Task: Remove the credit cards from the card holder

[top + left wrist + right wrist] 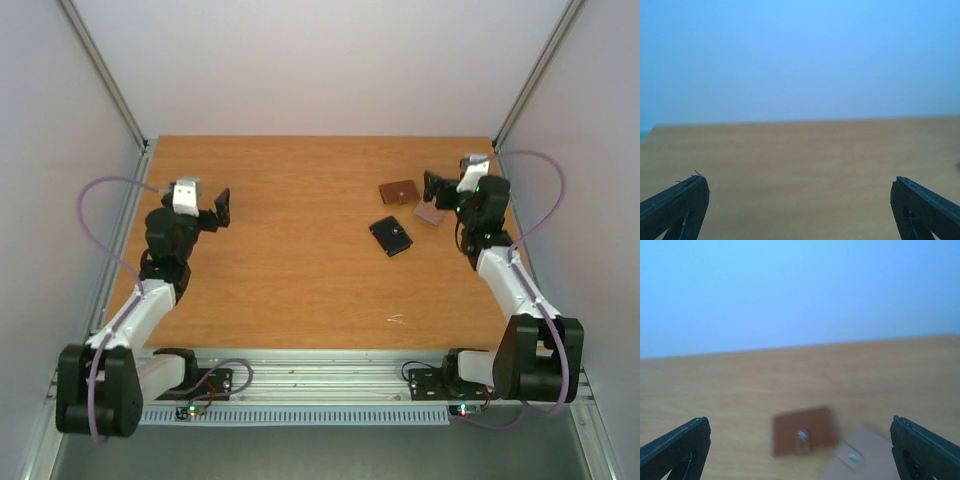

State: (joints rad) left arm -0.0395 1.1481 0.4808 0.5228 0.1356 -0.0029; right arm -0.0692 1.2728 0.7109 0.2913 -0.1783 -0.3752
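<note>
Left gripper (222, 207) and right gripper (432, 188) both gaping, empty. Right's facing the brown wallet (398, 191), so it might grab that instead of the card holder (391, 236).

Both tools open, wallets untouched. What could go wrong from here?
1. Wrong pick: the right tool hangs by the brown wallet and tan-pink wallet; the black card holder lies nearer the bases, outside its wrist view.
2. The card holder lies closed and flat; prying it open may slide it. The left tool is far off.
</note>
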